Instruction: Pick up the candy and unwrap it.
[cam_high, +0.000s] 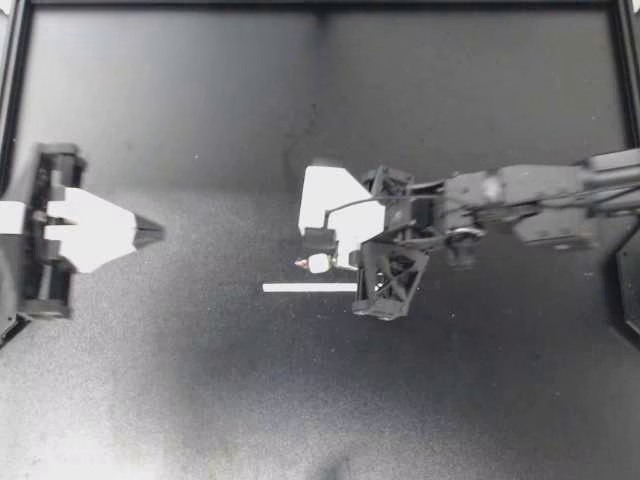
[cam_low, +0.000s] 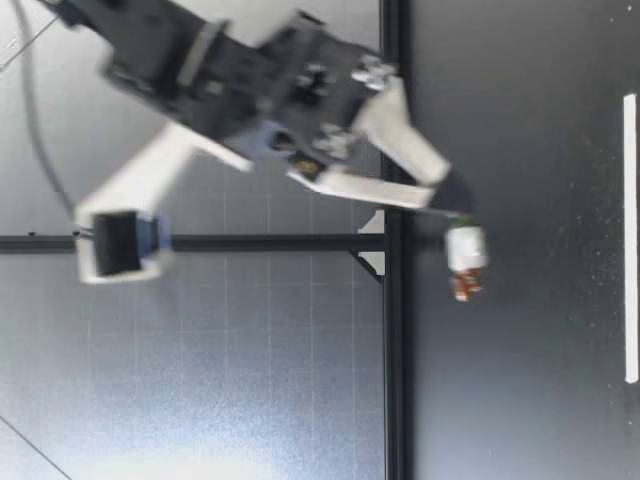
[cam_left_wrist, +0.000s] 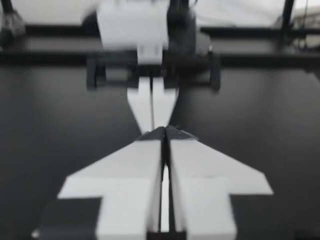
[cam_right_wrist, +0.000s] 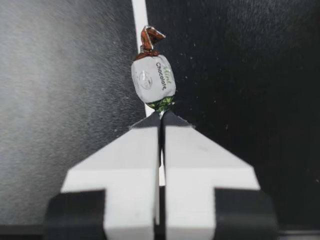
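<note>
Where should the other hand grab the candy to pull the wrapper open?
On the candy, grab the brown twisted tail, the free end opposite the green twist pinched by my right gripper. It points toward my left gripper, so come straight in from that side, opening the shut fingers first.

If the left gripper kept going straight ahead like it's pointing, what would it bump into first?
Probably my right gripper, which is shut on the candy. It sits straight ahead of my left gripper with only bare table between, though their heights are hard to compare.
</note>
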